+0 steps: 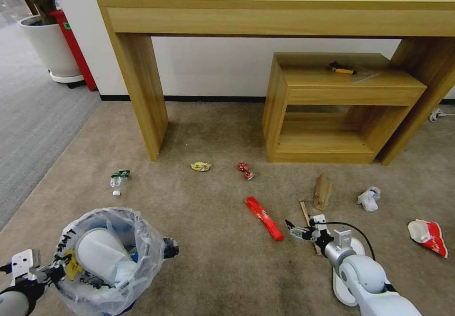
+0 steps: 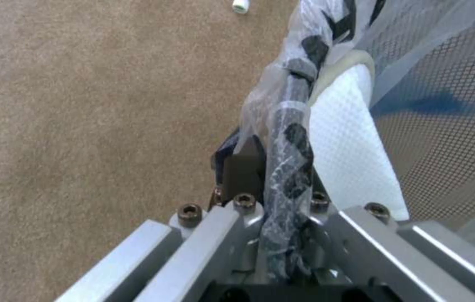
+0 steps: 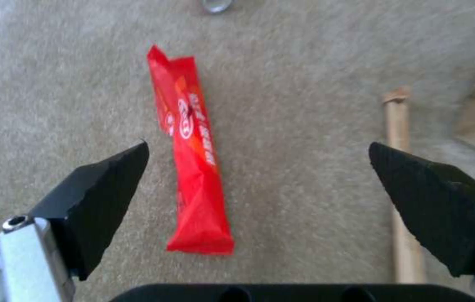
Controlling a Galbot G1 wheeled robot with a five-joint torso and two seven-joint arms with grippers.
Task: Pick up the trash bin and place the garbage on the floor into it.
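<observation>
The trash bin (image 1: 111, 259) with its clear printed liner is at my lower left, and a white slipper (image 1: 97, 254) lies inside it. My left gripper (image 1: 52, 273) is shut on the bin's rim (image 2: 288, 167), bag and all. My right gripper (image 1: 296, 230) hovers open above the beige floor (image 1: 213, 259). A long red wrapper (image 3: 193, 155) lies between its spread fingers (image 3: 103, 197), nearer one of them, and a wooden stick (image 3: 403, 184) lies by the other. Other garbage on the carpet: a clear bottle (image 1: 118, 181), yellow wrapper (image 1: 201, 166), small red wrapper (image 1: 245, 170), cardboard (image 1: 323, 192), white-blue packet (image 1: 369, 198), red-white wrapper (image 1: 429, 236).
A tall wooden console table (image 1: 279, 8) stands against the wall, with a low wooden shelf unit (image 1: 341, 107) under its right side. A white plant pot (image 1: 50, 46) stands on grey ribbed carpet (image 1: 28, 117) at far left. Another white slipper (image 1: 339, 285) lies under my right arm.
</observation>
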